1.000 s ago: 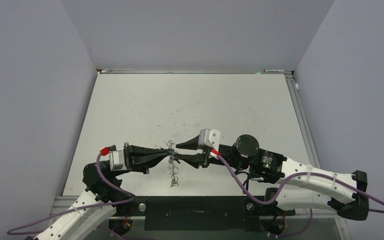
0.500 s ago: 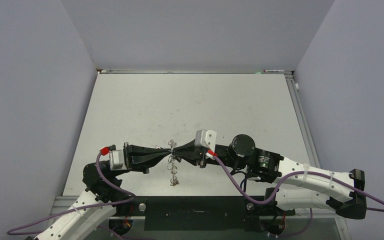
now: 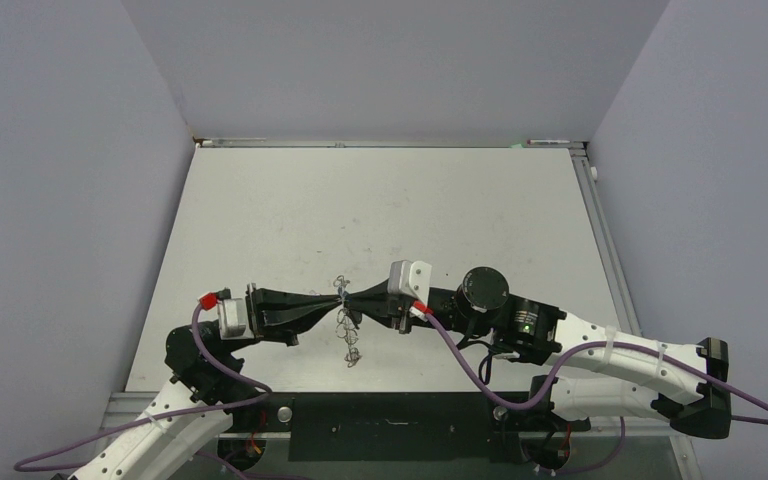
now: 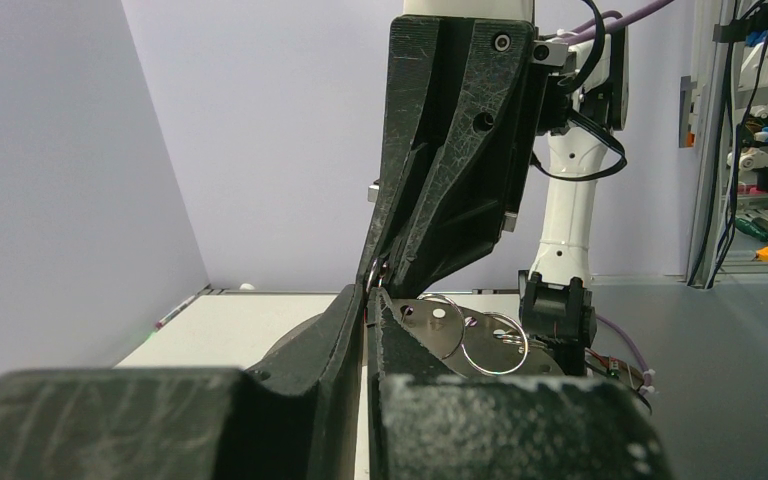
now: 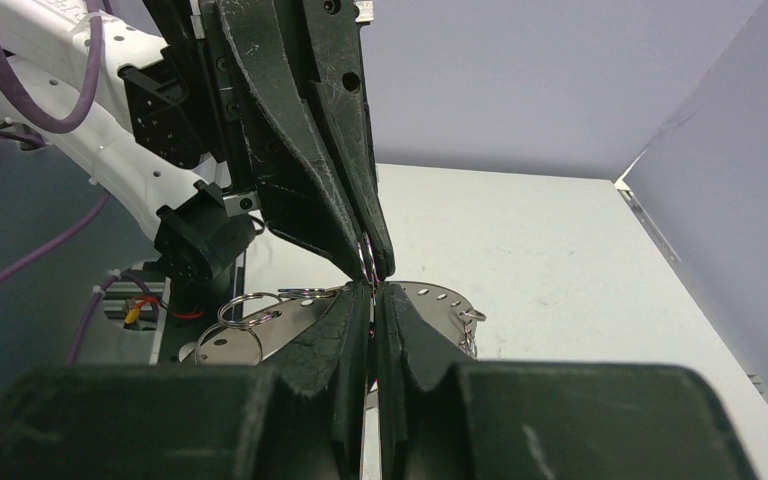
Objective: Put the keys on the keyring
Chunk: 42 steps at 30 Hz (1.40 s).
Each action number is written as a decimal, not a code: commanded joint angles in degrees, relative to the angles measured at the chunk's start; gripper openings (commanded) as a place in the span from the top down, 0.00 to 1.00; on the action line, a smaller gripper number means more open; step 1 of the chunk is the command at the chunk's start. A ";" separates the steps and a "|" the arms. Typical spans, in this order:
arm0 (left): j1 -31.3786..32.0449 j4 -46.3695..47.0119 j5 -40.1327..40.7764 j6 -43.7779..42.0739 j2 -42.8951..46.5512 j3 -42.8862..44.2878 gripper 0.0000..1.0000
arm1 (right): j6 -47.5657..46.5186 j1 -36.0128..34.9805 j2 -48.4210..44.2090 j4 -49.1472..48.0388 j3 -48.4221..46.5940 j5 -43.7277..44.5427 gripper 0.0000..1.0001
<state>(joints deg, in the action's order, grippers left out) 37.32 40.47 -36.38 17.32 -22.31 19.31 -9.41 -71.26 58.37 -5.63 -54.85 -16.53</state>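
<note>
Silver wire loop (image 5: pixel 364 255) on the rim of the wide flat silver metal keyring (image 3: pixel 347 338) sits pinched btw both tips: black left gripper (image 3: pixel 338 297) and black right gripper (image 3: pixel 353 298) meet nose to nose, jaws shut narrow on it. Disc hangs just below them, long axis toward the near edge of the white table (image 3: pixel 460 210). Neither arm is nearer; keys can't be made out

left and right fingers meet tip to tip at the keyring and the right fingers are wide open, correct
Not quite: the right fingers are shut, as the right wrist view shows. They do meet the left fingers tip to tip at the keyring.
</note>
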 commanded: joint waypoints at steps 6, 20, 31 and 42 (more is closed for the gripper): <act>-0.35 0.06 -0.50 -2.71 1.06 2.22 0.78 | -3.88 0.39 0.00 4.45 -5.39 -1.30 0.95; -0.45 -32.85 0.26 -26.48 3.71 13.10 0.64 | -6.39 0.10 1.78 21.31 -12.15 4.30 0.95; 6.55 -54.44 -3.54 -37.37 -5.55 22.74 0.61 | -4.10 -2.18 1.75 24.11 -9.77 4.76 0.95; 8.47 -55.51 -3.84 -37.81 -8.19 23.72 0.71 | -4.30 -2.80 2.37 23.29 -9.13 4.07 0.95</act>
<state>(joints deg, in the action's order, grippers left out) 45.45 -14.96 -39.38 -19.49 -31.14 40.34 -14.17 -73.60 60.93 21.76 -63.72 -12.56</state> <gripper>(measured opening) 0.311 0.057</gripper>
